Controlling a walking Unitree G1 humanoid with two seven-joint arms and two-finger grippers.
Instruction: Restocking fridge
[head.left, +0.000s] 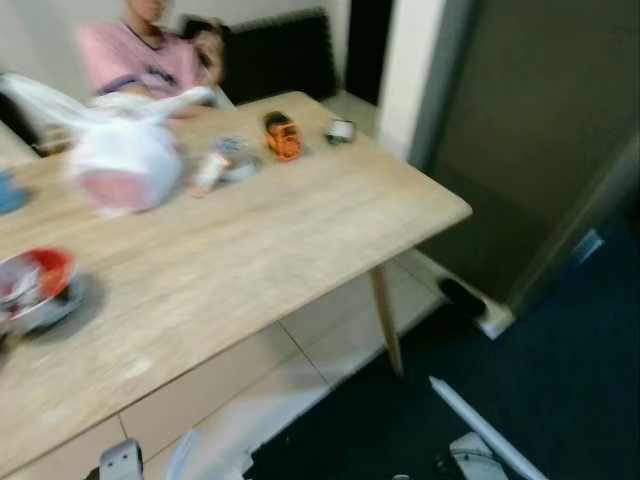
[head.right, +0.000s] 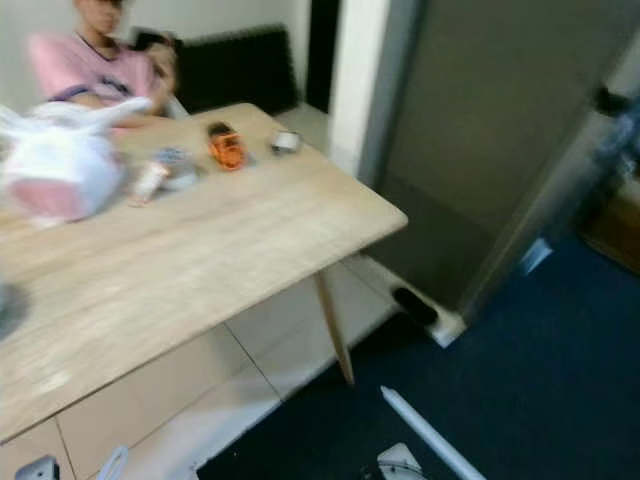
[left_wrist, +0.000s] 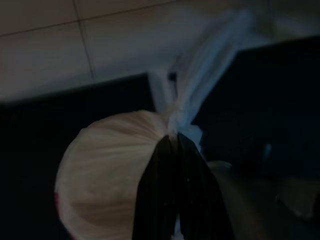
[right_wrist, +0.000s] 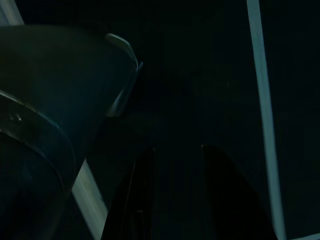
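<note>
**Bag in hand, heading for the fridge**

The left gripper (left_wrist: 172, 145) is pinching the knotted neck of a white plastic bag (left_wrist: 115, 170), which is hanging just beneath its fingers. The right gripper (right_wrist: 175, 155) is hanging parted, holding nothing.
</note>
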